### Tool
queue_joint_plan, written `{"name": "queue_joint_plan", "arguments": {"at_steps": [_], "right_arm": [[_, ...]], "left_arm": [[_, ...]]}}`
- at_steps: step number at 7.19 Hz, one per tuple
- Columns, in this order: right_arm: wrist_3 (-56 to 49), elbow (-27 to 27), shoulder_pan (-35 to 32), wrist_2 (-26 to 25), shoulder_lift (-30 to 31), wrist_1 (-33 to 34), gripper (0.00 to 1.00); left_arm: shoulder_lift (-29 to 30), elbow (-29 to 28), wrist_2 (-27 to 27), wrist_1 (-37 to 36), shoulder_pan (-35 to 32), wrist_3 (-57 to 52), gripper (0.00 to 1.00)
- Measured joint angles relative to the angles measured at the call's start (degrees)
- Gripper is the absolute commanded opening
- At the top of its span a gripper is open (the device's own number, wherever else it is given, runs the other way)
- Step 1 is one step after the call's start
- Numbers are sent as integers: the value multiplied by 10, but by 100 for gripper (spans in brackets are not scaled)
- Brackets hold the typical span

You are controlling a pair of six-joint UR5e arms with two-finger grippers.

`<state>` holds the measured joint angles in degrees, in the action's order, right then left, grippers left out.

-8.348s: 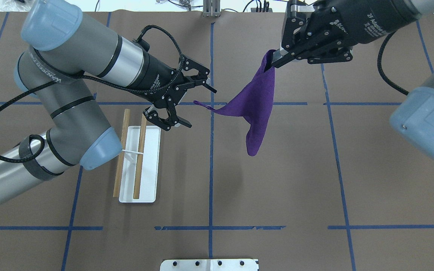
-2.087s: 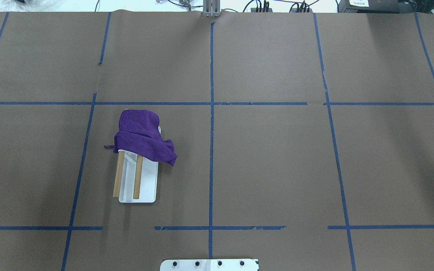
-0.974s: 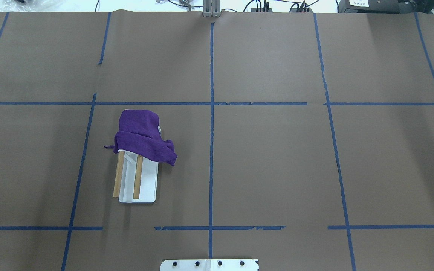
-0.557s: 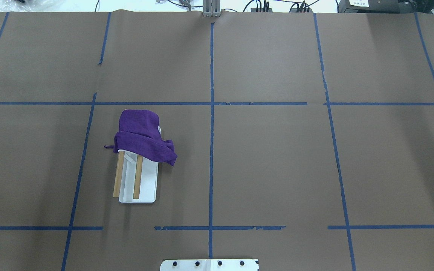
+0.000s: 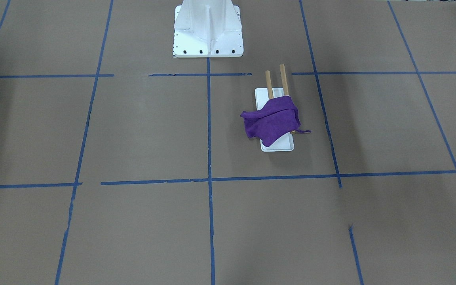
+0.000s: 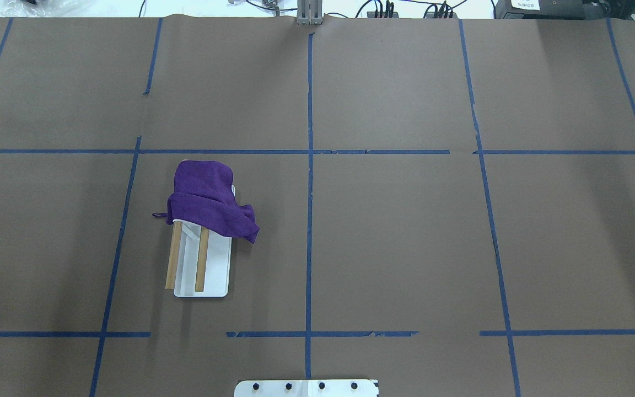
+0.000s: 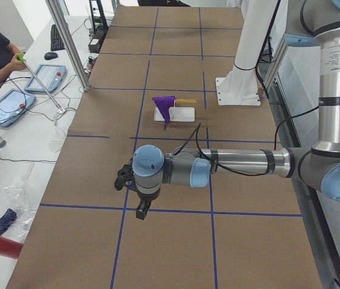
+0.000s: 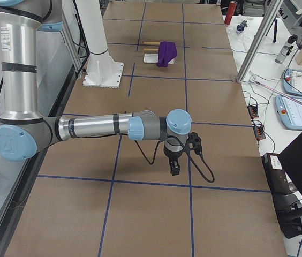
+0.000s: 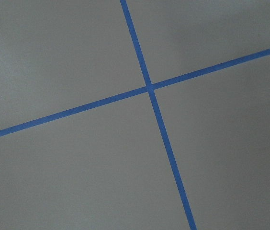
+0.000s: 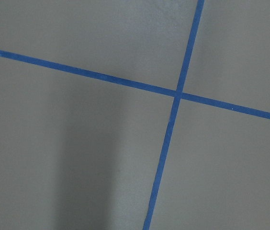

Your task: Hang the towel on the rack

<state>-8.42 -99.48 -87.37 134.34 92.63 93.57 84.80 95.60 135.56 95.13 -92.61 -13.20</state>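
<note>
Purple towel [image 6: 207,201] drapes the rack [image 6: 219,270]; white pedestal [image 5: 208,27] stands well apart.

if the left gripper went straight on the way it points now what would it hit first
The left gripper points down, so it would likely meet the brown table cover first, close to a blue tape crossing. The left wrist view shows nothing else in the way.
</note>
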Motion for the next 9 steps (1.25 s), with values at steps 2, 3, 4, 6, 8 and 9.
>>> {"name": "queue_joint_plan", "arguments": {"at_steps": [2,3,4,6,8,9], "right_arm": [[2,7,0,-2,2,-6,100],[2,13,1,-2,3,-6,100],[2,21,1,-1,4,-6,100],[7,40,5,-1,5,-10,100],[59,36,20,-10,4,-26,100],[73,37,23,-21,8,-42,100]], "left_arm": [[0,1,0,8,1,61,100],[-1,-1,0,12,1,71,100],[-1,-2,0,12,2,76,100],[-2,-2,3,7,6,80,100],[-3,-1,5,-2,21,82,100],[-2,0,5,-10,29,82,100]]}}
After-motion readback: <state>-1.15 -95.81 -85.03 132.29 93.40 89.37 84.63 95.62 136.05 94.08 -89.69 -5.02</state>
